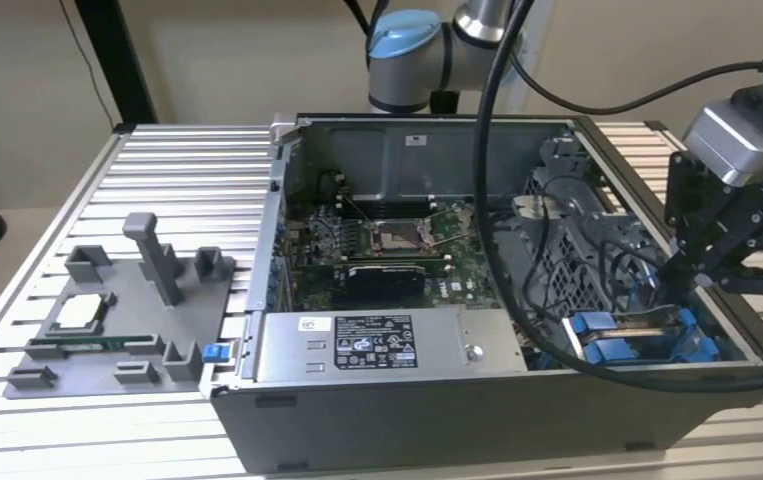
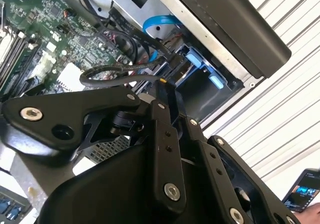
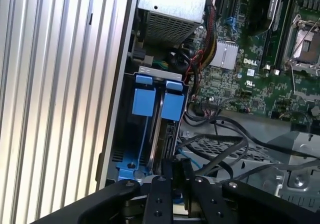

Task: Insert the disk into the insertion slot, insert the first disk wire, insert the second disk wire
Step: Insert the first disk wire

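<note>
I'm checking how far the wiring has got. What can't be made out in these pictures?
- The insertion slot's end under the gripper: first wrist view, the gripper covers it.
- Where the black cable ends: second wrist view, it runs behind the gripper.
- The slot's inside: exterior view, the arm's hanging cable and the gripper cross it.

Robotics lab bench, not a home or an office. A slotted aluminium profile table serves as the worktop. A Universal Robots arm stands at its far edge, with thick black cables hanging off it. An open desktop computer case lies on the table, exposing the motherboard, power-supply box and the insertion slot with blue latch tabs. A grey parts fixture beside the case holds loose components. Plain beige wall behind.
</note>
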Tool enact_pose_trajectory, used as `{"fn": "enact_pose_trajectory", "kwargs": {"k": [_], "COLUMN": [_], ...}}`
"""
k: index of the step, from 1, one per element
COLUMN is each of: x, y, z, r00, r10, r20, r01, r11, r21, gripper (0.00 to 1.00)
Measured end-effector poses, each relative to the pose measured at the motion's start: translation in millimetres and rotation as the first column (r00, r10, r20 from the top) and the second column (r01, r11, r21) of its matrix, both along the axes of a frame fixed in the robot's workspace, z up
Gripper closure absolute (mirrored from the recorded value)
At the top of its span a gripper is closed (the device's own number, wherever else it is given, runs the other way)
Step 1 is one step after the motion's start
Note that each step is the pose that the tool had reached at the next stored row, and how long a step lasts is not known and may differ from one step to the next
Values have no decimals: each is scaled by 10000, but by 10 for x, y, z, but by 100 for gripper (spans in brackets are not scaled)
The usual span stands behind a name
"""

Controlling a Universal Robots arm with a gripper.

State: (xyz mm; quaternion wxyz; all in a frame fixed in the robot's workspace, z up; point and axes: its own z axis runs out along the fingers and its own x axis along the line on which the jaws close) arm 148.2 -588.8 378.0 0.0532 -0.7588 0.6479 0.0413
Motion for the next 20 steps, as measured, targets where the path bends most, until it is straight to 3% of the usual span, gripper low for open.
{"fn": "enact_pose_trajectory", "kwargs": {"k": [5, 16, 20], "x": [0, 0, 3], "y": [-57, -61, -55], "z": [-6, -171, -218], "r00": [10000, 9982, 9965], "r10": [-75, -605, -827], "r20": [-35, -34, -87], "r01": [75, 605, 826], "r11": [10000, 9981, 9965], "r21": [-14, -104, -122], "gripper": [100, 100, 100]}}
